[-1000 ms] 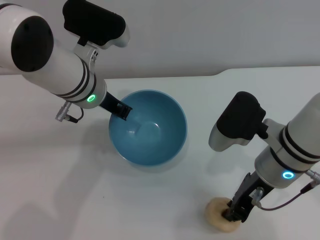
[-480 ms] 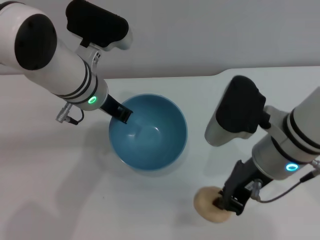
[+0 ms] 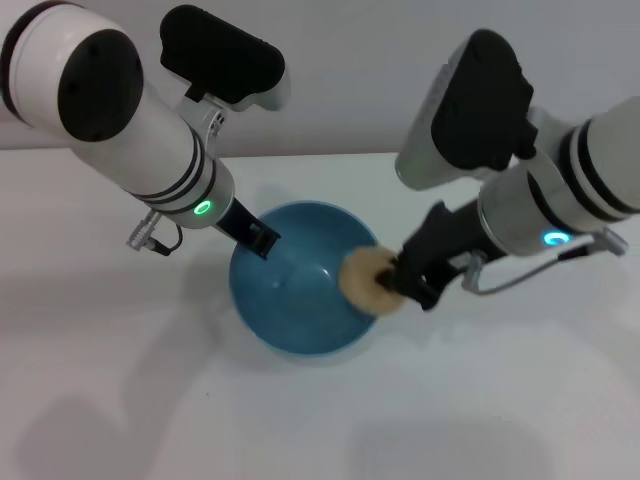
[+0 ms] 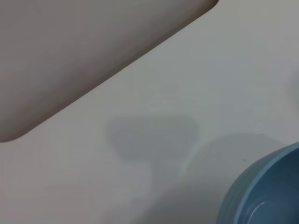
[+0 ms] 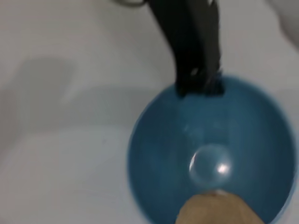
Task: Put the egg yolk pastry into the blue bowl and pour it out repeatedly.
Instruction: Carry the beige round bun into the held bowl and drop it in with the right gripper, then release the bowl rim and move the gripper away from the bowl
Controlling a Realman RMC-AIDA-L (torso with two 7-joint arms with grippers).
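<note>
1. Egg yolk pastry [image 3: 364,283]: a small, pale tan, matte ball, held in the air just over the right-hand rim of the blue bowl [image 3: 290,310]. It touches neither the bowl nor the white table [image 3: 480,400].
2. By its lumpy, dough-like look, I judge it light and soft, liable to dent or crumble under a hard squeeze. Its matte surface should not be slippery. A light hold across its middle seems the sensible grip.
3. The right gripper [image 3: 398,285] has the pastry pinched between its dark fingers, which close on the side of the ball away from the bowl, so most of the ball juts out past the fingertips towards the bowl's hollow. In the right wrist view the pastry [image 5: 219,210] shows at the frame edge with the bowl's glossy inside [image 5: 210,154] beyond it.
4. The left gripper [image 3: 258,238] sits at the bowl's rim on the opposite side, its dark finger [image 5: 194,56] reaching onto the edge. It appears to be holding the rim, though I cannot tell for certain how its jaws stand.
5. The bowl looks empty, standing upright on the table. Letting go where it hangs should drop the pastry inside, close to the near wall.
</note>
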